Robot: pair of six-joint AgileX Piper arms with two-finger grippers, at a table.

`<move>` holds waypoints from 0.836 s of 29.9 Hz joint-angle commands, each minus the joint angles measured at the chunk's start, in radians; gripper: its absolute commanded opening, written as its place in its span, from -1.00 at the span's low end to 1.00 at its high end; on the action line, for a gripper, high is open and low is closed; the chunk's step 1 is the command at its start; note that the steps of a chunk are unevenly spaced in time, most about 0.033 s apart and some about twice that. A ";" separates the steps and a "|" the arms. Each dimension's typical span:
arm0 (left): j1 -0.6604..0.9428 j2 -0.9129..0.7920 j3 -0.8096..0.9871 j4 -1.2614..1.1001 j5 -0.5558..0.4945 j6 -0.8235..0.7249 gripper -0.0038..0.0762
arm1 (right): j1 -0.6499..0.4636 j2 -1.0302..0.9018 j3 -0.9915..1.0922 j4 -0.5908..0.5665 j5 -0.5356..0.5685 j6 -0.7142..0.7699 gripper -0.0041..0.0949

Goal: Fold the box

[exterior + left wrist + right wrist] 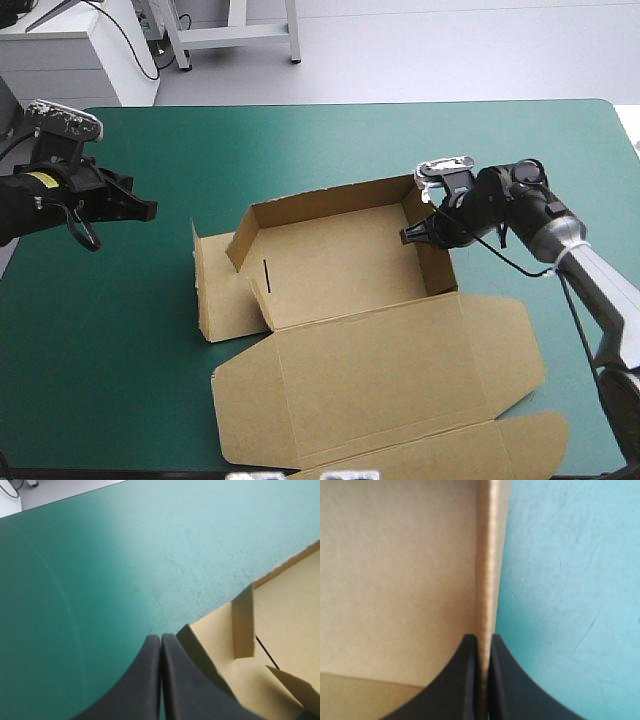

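Brown board: the box [340, 265] sits at the middle of the tabletop [110, 400] as a half-raised tray. Its 12 o'clock wall and 3 o'clock wall [432, 262] are upright, its 9 o'clock wall [222, 290] is splayed outward, and the lid [400, 375] lies flat toward 6 o'clock.
Right hand [418, 234]: all but closed on the top edge of the 3 o'clock wall, with the board pinched between its fingers.
Left hand [145, 211]: fingers pressed together on nothing, over the bare teal-green cover [100, 580] at 9 o'clock, well apart from the box.
Risk at 3 o'clock: nothing else pins the box. If you pull or lift that wall, the whole sheet will probably slide or tip, or crease away from its fold line.
Risk at 9 o'clock: the splayed wall is unheld. If you bring the left hand in as it is, it will likely shove the board rather than grasp it.
High view only: you get the whole layout, with both hands and the flat lid.
Right wrist view only: you see the wall's edge running straight between the fingers, which confirms the pinch.
Left wrist view only: you see a small tab [243, 625] standing at the box's 9 o'clock side.
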 commanded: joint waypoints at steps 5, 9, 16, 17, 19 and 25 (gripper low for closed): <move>0.002 -0.023 -0.025 -0.025 -0.047 -0.001 -0.93 | 0.003 0.064 -0.052 0.015 0.066 -0.015 -0.94; 0.002 -0.023 -0.025 -0.027 -0.047 -0.001 -0.93 | 0.003 0.076 -0.055 0.015 0.064 -0.015 -0.75; 0.002 -0.023 -0.025 -0.027 -0.039 -0.001 -0.93 | 0.003 0.071 -0.083 0.013 0.074 -0.015 0.03; 0.002 -0.023 -0.025 -0.027 -0.039 -0.001 -0.93 | 0.003 0.071 -0.095 0.013 0.080 -0.015 0.13; 0.002 -0.023 -0.025 -0.027 -0.039 -0.001 -0.93 | 0.003 0.069 -0.123 0.013 0.100 -0.021 0.27; 0.002 -0.023 -0.025 -0.027 -0.036 -0.001 -0.93 | 0.003 0.051 -0.218 0.011 0.176 -0.026 0.36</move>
